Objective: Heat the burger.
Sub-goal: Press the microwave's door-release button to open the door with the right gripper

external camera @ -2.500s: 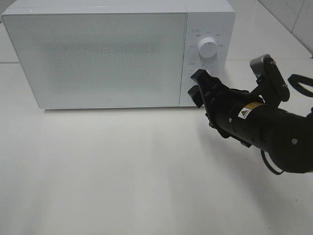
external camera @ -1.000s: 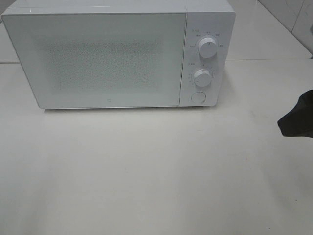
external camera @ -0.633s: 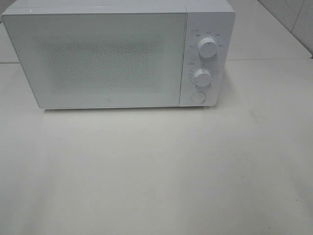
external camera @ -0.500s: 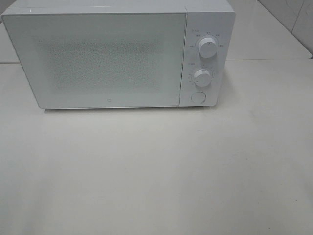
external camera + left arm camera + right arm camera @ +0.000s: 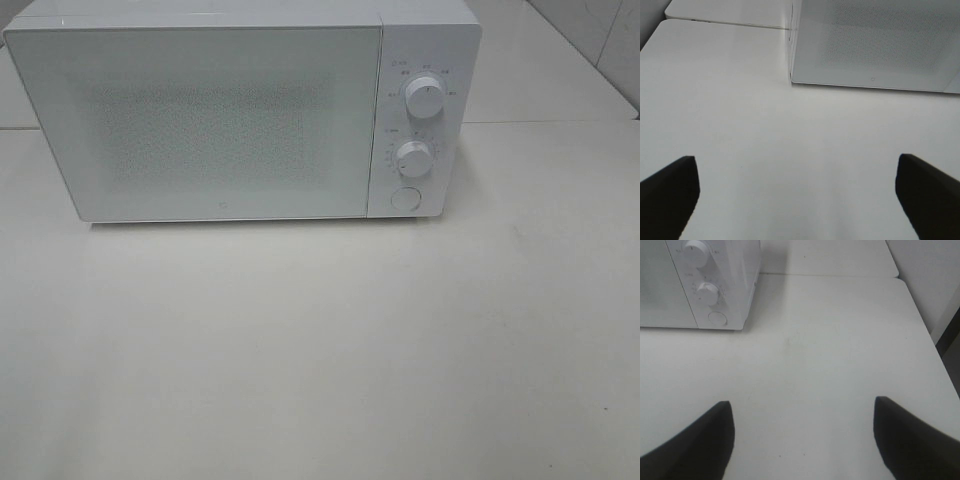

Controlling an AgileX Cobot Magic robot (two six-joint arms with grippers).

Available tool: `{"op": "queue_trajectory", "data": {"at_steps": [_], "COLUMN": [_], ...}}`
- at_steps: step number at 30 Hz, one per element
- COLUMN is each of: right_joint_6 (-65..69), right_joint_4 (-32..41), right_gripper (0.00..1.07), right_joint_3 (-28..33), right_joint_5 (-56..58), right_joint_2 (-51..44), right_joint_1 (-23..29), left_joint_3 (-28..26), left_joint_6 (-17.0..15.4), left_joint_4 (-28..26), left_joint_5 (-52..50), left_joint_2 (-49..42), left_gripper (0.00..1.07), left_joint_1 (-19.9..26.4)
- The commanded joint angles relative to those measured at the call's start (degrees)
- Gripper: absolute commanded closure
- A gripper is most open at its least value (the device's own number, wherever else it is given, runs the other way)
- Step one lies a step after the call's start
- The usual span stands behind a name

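Note:
The burger is out of view in every frame. A white microwave (image 5: 200, 120) stands at the back of the table with its door shut. Neither arm shows in the exterior high view. In the left wrist view my left gripper (image 5: 797, 200) is open over bare table, with the microwave's lower left corner (image 5: 875, 45) ahead of it. My right gripper (image 5: 805, 440) is also open, with nothing between its fingers, and hangs back from the microwave's control panel (image 5: 715, 280).
The control panel carries an upper knob (image 5: 425, 99), a lower knob (image 5: 413, 158) and a round button (image 5: 404, 198). The white table (image 5: 320, 350) stretches in front. Its right edge (image 5: 932, 340) shows in the right wrist view.
The right arm, which was at the lower knob, has pulled away to the right and left the exterior high view. Nothing has moved in the last half second.

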Motion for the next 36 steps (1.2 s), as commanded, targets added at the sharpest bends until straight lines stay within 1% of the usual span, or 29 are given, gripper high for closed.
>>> {"op": "queue_trajectory", "data": {"at_steps": [1, 2, 6, 8, 28, 34, 36], "right_joint_6": [1.49, 1.83, 2.64, 2.69, 2.64, 2.64, 2.64], "right_joint_4": [-0.06, -0.06, 0.00, -0.17, -0.29, -0.34, -0.40], "right_gripper": [0.33, 0.33, 0.33, 0.33, 0.33, 0.33, 0.33], "right_joint_3": [0.23, 0.23, 0.52, 1.78, 1.78, 1.55, 0.29], "right_joint_5": [0.92, 1.60, 3.55, 5.79, 5.79, 5.67, 4.30], "right_joint_2": [-3.15, -4.87, -7.62, -9.40, -9.34, -6.47, -3.21], "right_joint_1": [-1.03, -1.72, -1.72, -1.72, -1.72, -1.72, -1.72], "left_joint_3": [0.23, 0.23, 0.23, 0.23, 0.23, 0.23, 0.23], "left_joint_6": [0.17, 0.17, 0.17, 0.17, 0.17, 0.17, 0.17], "left_joint_4": [-0.06, -0.06, -0.06, -0.06, -0.17, -0.17, -0.17], "left_joint_5": [-0.63, -0.63, -0.63, -0.63, -0.63, -0.63, -0.63], "left_joint_2": [-1.09, -1.09, -1.09, -1.09, -1.03, -1.03, -1.03], "left_gripper": [0.07, 0.07, 0.07, 0.07, 0.07, 0.07, 0.07], "left_joint_1": [0.11, 0.11, 0.11, 0.11, 0.11, 0.11, 0.11]}}
